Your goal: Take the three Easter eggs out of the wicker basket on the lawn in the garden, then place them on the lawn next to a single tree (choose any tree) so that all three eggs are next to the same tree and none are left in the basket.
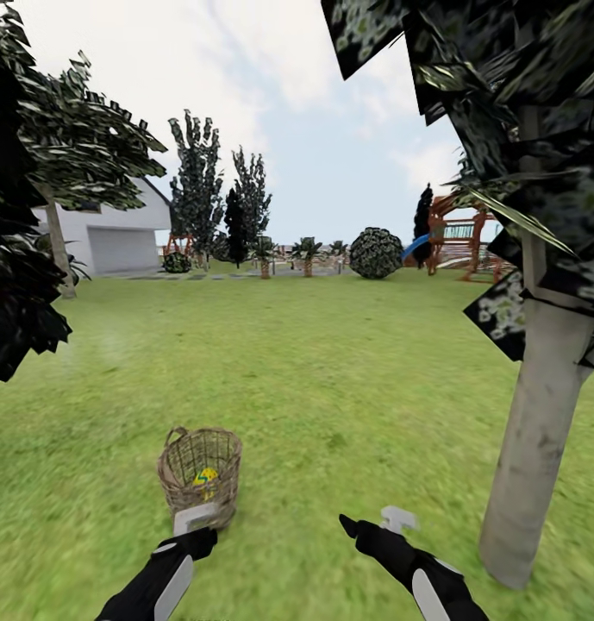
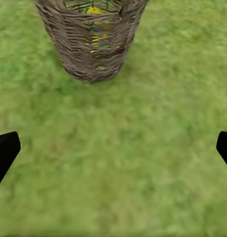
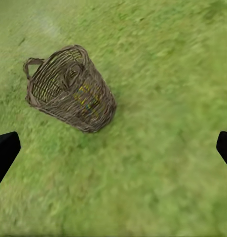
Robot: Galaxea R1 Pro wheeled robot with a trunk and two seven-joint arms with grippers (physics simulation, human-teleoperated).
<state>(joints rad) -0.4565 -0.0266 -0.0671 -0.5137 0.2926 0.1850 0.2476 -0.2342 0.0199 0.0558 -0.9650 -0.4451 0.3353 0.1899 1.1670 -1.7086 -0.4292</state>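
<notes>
Yellow eggs half-hidden behind wicker basket weave, count unclear

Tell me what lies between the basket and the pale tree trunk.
Just bare lawn between the basket and the trunk in the head view; the right gripper hangs nearer the camera.

Basket upright on the lawn, egg inside it, left gripper just before the basket, right gripper further right, tree at right, house far behind at left
</notes>
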